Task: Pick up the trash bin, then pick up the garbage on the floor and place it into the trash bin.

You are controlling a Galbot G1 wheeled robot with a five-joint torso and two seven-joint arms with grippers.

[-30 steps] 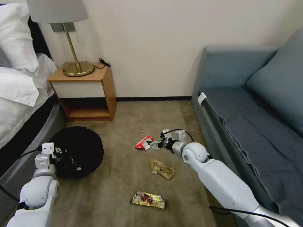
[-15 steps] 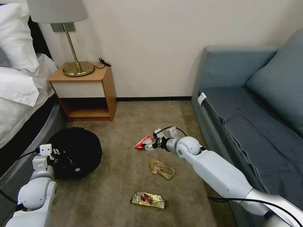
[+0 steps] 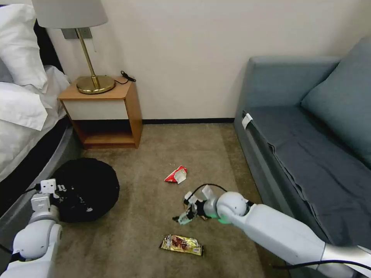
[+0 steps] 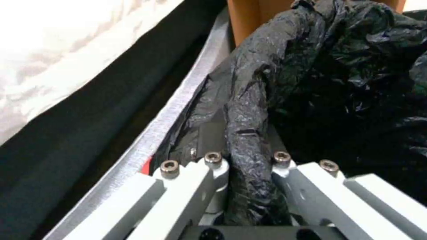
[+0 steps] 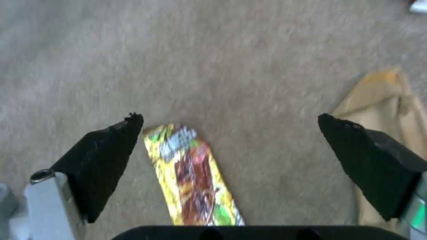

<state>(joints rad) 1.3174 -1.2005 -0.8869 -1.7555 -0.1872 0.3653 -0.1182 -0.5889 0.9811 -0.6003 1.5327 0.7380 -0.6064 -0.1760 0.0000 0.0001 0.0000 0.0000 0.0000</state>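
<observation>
Well above the floor, the right gripper hangs with its two black triangular fingers spread wide and nothing between them. In the right wrist view a gold-brown foil snack wrapper lies flat on the beige carpet beneath the gap, nearer one finger, and a crumpled tan paper lies beside the other finger. In the head view the right gripper is over the carpet, covering most of the tan paper, with the snack wrapper just nearer the robot and a crumpled red-and-white wrapper farther away, apart from the gripper. The white right arm reaches in from the lower right, alongside a grey-blue fabric sofa.

At the left, the left gripper is clamped narrowly on the rim of the small round trash bin wrapped in a crinkled black plastic bag. The left wrist view shows a fold of the black bag pinched between its grey fingers. The bin's inside looks dark, and I cannot tell whether anything lies in it. It is beside the bed's dark grey base, in front of a wooden nightstand that carries a brass lamp with a pale shade. White bedding is piled on the bed at the far left.
</observation>
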